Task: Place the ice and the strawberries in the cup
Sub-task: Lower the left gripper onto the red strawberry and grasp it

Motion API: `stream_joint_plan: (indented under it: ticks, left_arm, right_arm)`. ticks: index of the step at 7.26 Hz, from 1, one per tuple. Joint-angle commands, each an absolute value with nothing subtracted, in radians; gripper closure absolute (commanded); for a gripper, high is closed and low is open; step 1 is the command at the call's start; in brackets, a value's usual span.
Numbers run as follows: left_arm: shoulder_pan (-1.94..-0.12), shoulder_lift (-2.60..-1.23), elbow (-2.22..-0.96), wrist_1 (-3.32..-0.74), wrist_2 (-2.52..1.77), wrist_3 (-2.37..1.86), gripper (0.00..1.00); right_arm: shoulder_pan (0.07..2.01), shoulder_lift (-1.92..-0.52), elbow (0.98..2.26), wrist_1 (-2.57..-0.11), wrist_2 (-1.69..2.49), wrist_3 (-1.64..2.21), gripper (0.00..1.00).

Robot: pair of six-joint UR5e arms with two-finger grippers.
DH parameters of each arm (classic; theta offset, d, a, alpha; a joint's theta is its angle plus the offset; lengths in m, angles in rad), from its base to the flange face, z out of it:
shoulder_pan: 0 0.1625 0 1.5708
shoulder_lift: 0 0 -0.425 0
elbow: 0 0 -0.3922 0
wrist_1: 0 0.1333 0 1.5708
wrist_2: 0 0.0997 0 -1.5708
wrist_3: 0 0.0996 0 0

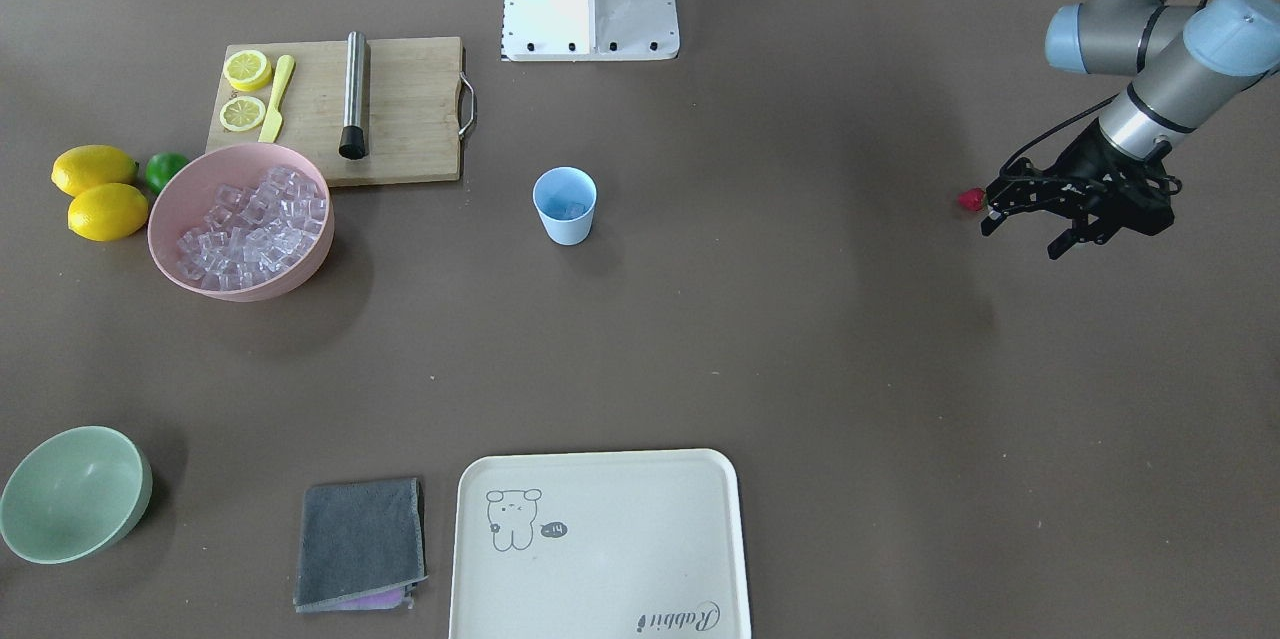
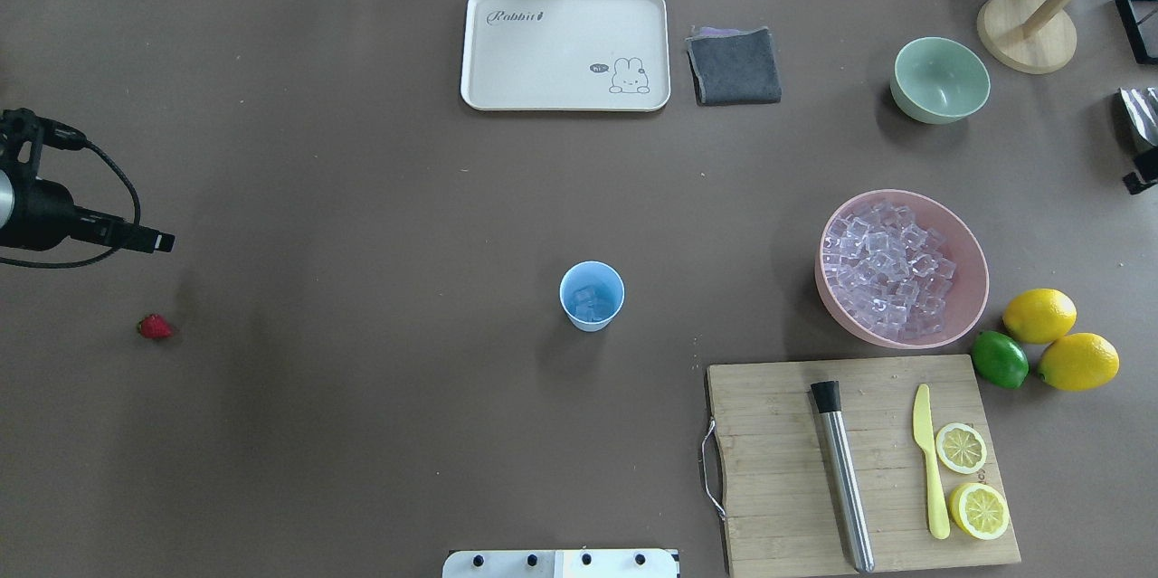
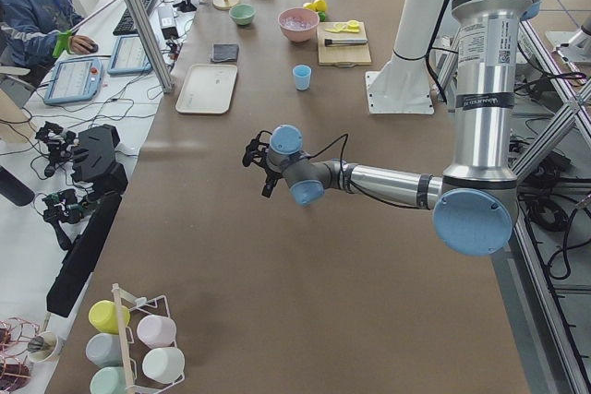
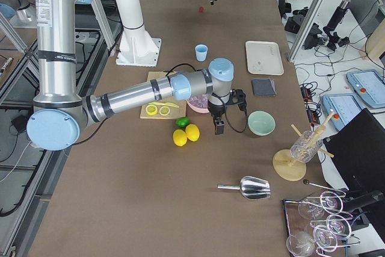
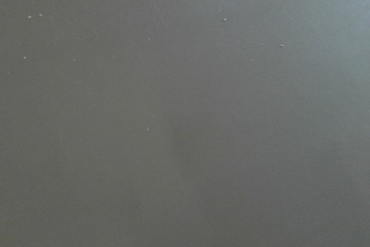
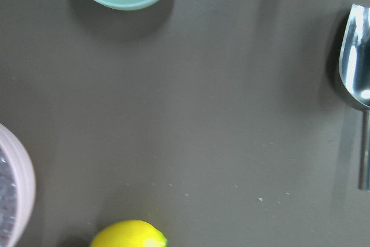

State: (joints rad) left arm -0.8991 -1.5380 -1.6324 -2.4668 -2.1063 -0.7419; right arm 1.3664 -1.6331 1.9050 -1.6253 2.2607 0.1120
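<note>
The light-blue cup (image 1: 565,206) stands mid-table and holds a few ice cubes (image 2: 590,302). Many more ice cubes (image 1: 255,229) fill the pink bowl (image 2: 905,195). One red strawberry (image 1: 969,200) lies on the table at the robot's far left, also seen from overhead (image 2: 156,326). My left gripper (image 1: 1020,237) hovers right beside the strawberry, its jaws open and empty. My right gripper (image 4: 218,121) hangs above the table between the pink bowl and the green bowl. It is open.
A cutting board (image 1: 400,109) carries lemon slices, a yellow knife and a steel muddler (image 1: 354,95). Two lemons (image 1: 100,194) and a lime lie by the pink bowl. A green bowl (image 1: 72,494), grey cloth (image 1: 360,544), cream tray (image 1: 600,544) and metal scoop (image 6: 355,62) are also here.
</note>
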Motion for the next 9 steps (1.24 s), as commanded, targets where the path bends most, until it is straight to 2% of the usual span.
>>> stream_joint_plan:
  ticks: [1,5,9]
  left_arm:
    - [-0.832,-1.523,-1.637,-2.465,-2.040,-0.742,0.02]
    - [-0.815,-1.430,-1.712,-2.470,-2.040,-0.726,0.03]
    - [-0.746,-1.425,-1.712,-2.474,-1.954,-0.727,0.03]
  right_arm:
    - [1.489,-1.692,1.862,-1.624,2.266,-0.049,0.00]
    - [1.497,-1.697,1.861,-1.624,2.276,-0.055,0.00]
    - [1.497,-1.697,1.859,-1.624,2.276,-0.055,0.00]
